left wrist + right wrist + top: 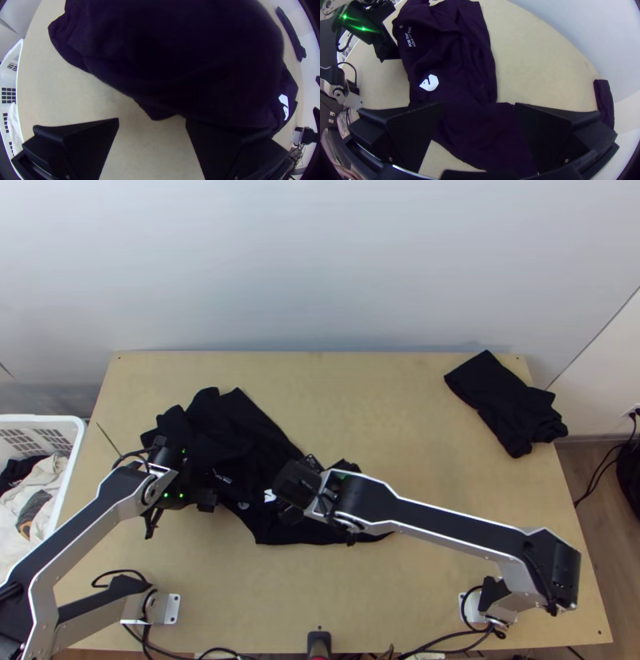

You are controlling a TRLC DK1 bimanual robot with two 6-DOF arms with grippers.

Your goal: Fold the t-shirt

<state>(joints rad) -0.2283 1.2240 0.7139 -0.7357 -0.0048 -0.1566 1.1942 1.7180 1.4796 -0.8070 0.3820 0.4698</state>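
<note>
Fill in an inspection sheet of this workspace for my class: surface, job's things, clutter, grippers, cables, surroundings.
Surface: light wooden table, bare wood around the cloth.
Job's things: dark t-shirt with white print, rumpled and unfolded, left of centre.
Clutter: dark cloth, loosely bundled, far right corner; small dark object at the near edge, purpose unclear.
Grippers: left gripper open by the shirt's edge; right gripper open over the shirt.
Cables: loop by the left arm's base; more along the near edge.
Surroundings: basket of clothes at left, pale wall behind.
People: nothing seen.
</note>
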